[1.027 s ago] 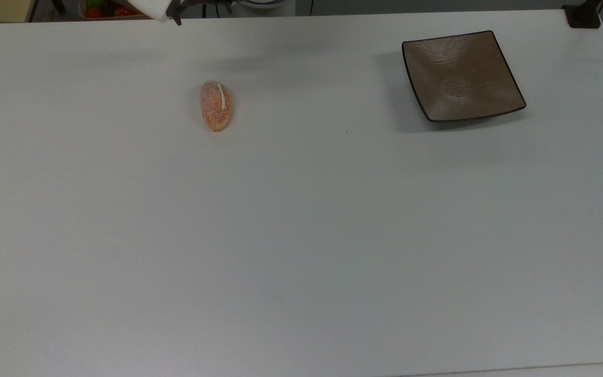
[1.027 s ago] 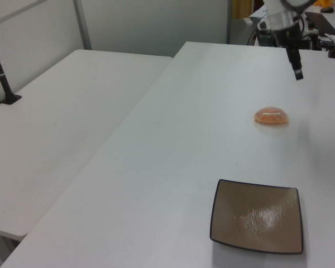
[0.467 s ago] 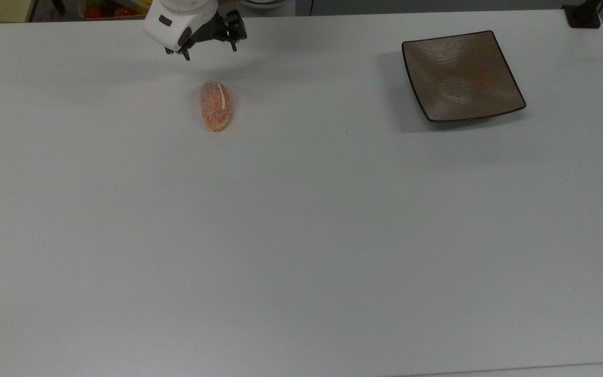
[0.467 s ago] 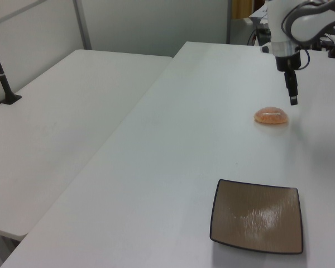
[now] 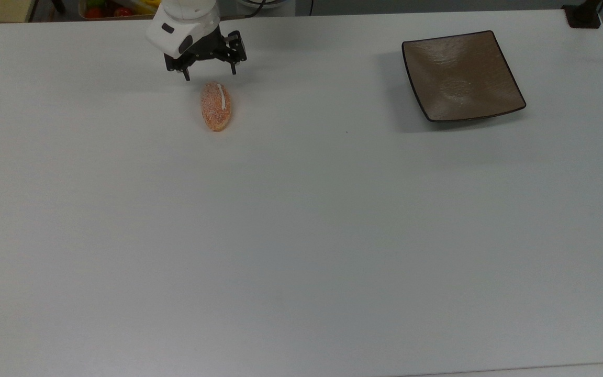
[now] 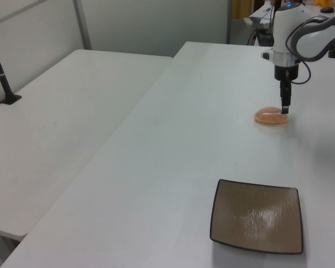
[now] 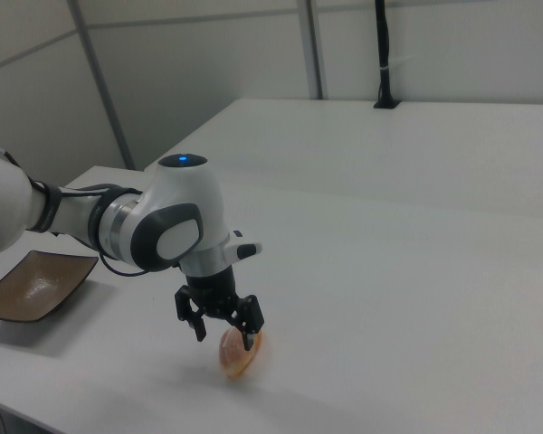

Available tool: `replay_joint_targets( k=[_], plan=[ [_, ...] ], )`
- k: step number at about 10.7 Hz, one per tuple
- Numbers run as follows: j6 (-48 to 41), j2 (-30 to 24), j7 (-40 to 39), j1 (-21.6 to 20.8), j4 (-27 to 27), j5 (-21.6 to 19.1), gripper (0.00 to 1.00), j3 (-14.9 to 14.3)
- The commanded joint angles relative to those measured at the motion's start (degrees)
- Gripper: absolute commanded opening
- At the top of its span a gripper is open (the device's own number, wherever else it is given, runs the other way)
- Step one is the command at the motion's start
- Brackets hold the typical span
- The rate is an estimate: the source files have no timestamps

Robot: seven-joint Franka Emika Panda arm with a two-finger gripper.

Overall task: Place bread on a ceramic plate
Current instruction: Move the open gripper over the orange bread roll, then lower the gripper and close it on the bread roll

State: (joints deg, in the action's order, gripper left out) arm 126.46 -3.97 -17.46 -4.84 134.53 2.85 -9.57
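Observation:
The bread (image 5: 215,106), a small oval orange-brown loaf with a white stripe, lies on the white table (image 5: 301,235); it also appears in the left view (image 6: 270,116) and the right view (image 7: 238,355). My gripper (image 5: 210,74) hangs open just above the loaf's far end, its dark fingers spread wider than the loaf and holding nothing; I see it too in the left view (image 6: 285,105) and the right view (image 7: 224,334). The square brown ceramic plate (image 5: 461,75) sits bare far off at the top view's right, near the front in the left view (image 6: 258,223).
A bin of colourful items (image 5: 108,8) lies beyond the table's far edge in the top view. A black post base (image 5: 583,14) stands at the table's far right corner. A second white table (image 6: 56,128) adjoins at the left view's left.
The gripper has come down from the table's far edge toward the bread and now hovers over its far end. Bread and plate have not moved.

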Motion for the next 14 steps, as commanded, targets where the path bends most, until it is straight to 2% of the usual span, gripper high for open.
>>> replay_joint_targets(
  k=[1,5,7,8,9,11,12,14],
  plan=[
    [7.2,2.2,3.92,-0.69,1.44,0.93,1.0,-0.1],
    [14.94,6.25,7.26,-1.04,1.52,0.93,1.0,-0.01],
    [15.4,6.61,7.44,-1.13,1.52,0.93,1.0,-0.01],
    [15.31,6.61,7.44,-1.13,1.52,0.93,0.96,0.08],
    [14.96,6.44,7.44,-1.13,1.52,0.93,0.84,0.08],
    [14.0,5.91,9.53,-1.13,1.17,0.93,0.48,0.08],
    [12.51,5.3,10.25,-1.13,0.91,0.84,0.35,0.34],
    [6.12,3.1,10.34,-1.13,-1.45,0.84,0.34,0.51]
  ],
)
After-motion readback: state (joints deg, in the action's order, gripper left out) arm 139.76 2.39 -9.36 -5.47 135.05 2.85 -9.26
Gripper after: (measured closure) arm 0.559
